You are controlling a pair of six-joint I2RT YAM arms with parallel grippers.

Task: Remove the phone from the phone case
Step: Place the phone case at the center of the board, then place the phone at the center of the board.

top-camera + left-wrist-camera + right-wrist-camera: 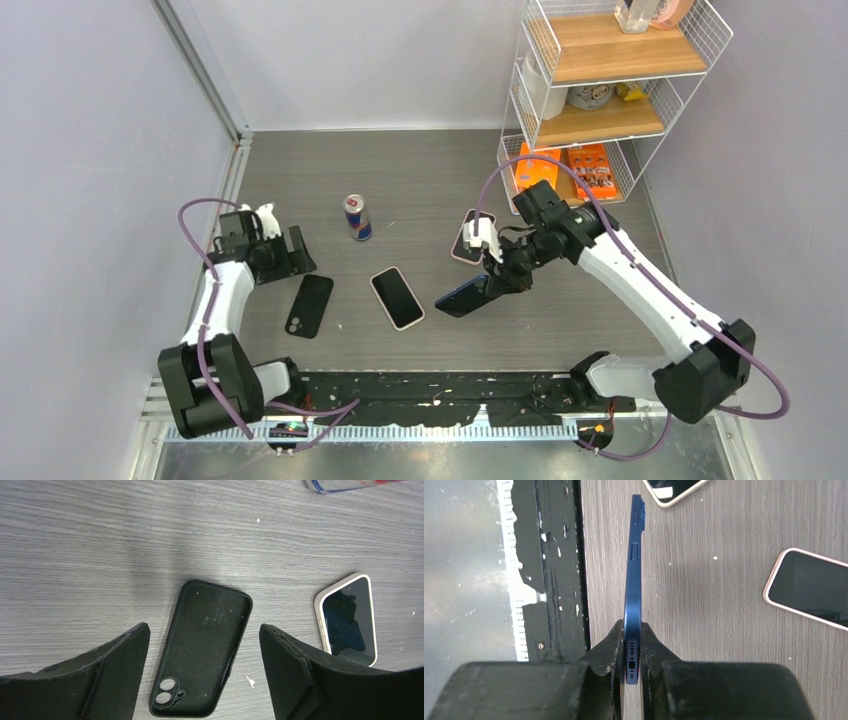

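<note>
Right gripper [633, 647] clamps the blue phone [633, 575] edge-on — screen visible from above; left gripper [296, 256], jaws apart, black case [309, 306] at its five o'clock.

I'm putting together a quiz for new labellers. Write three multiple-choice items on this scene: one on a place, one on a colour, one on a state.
1. Where is the empty black case? A on the shelf; B flat on the table, below the left gripper; C against the can.
2. What colour is the phone in the right gripper? A blue; B red; C white.
3. How does the left gripper stand? A shut on the case; B open, holding nothing; C shut on a can.
Answers: 1 B, the left wrist view looks straight down on it; 2 A, its edge shows blue in the right wrist view; 3 B, a wide gap shows, the case untouched.
</note>
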